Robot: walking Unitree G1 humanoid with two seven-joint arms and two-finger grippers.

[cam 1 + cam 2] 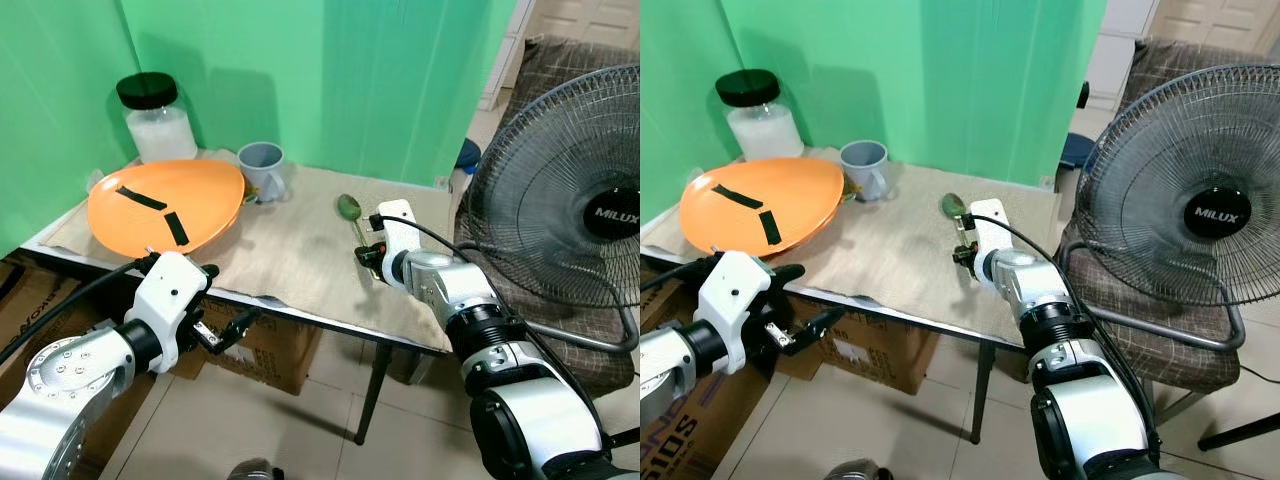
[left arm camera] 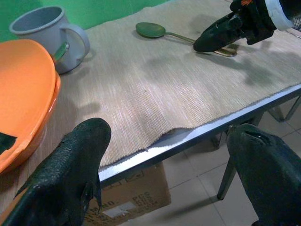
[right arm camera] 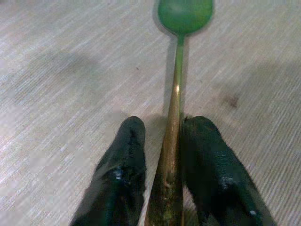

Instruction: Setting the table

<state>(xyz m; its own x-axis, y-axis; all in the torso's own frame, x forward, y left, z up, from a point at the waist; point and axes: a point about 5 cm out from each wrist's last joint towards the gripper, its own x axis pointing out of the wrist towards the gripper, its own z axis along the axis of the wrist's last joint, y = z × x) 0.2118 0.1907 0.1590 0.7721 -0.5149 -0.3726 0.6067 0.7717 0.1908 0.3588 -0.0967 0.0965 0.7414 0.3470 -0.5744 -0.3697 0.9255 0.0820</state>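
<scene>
A green spoon [image 1: 349, 207] with a brass handle lies on the woven mat [image 1: 290, 250] at the table's right side. My right gripper [image 3: 165, 128] is low over the handle's near end, one black finger on each side, still open around it while the spoon rests on the mat. An orange plate [image 1: 165, 205] with two black tape strips sits at the left, and a grey mug [image 1: 263, 168] stands behind it. My left gripper [image 1: 222, 298] hangs open above and just out past the table's front edge, in front of the plate, holding nothing.
A jar with a black lid [image 1: 158, 120] stands at the back left corner. A large standing fan [image 1: 570, 220] is close on the right, in front of a cushioned chair. Cardboard boxes [image 1: 270, 350] sit under the table. Green cloth backs the table.
</scene>
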